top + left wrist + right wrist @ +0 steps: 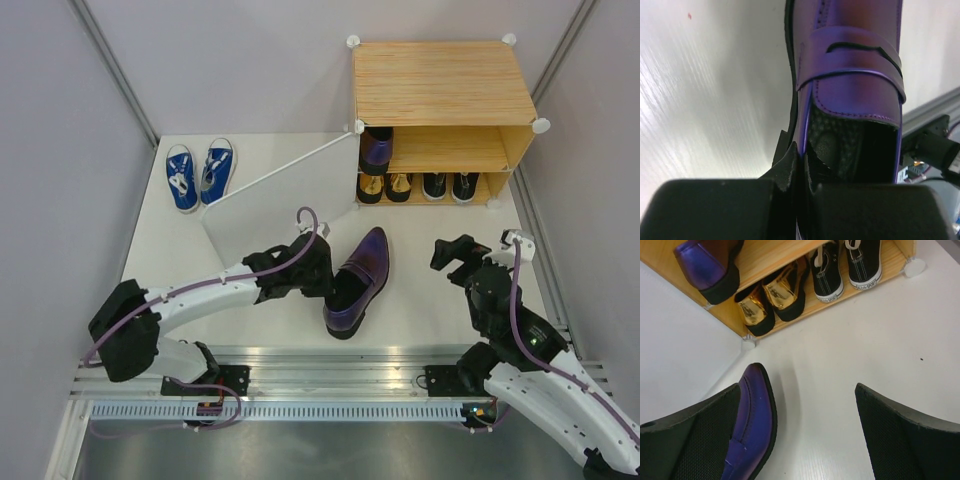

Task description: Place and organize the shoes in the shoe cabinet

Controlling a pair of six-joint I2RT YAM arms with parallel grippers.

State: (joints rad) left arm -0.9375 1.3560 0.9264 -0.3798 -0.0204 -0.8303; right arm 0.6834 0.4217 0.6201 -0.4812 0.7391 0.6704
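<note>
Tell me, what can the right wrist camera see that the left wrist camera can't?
Only the right wrist view shows the shoe cabinet, with gold shoes, black shoes and a shelved purple shoe inside. Only the left wrist view shows the left gripper pinching the side of the loose purple shoe. Both views show the loose purple shoe and the white table.
</note>
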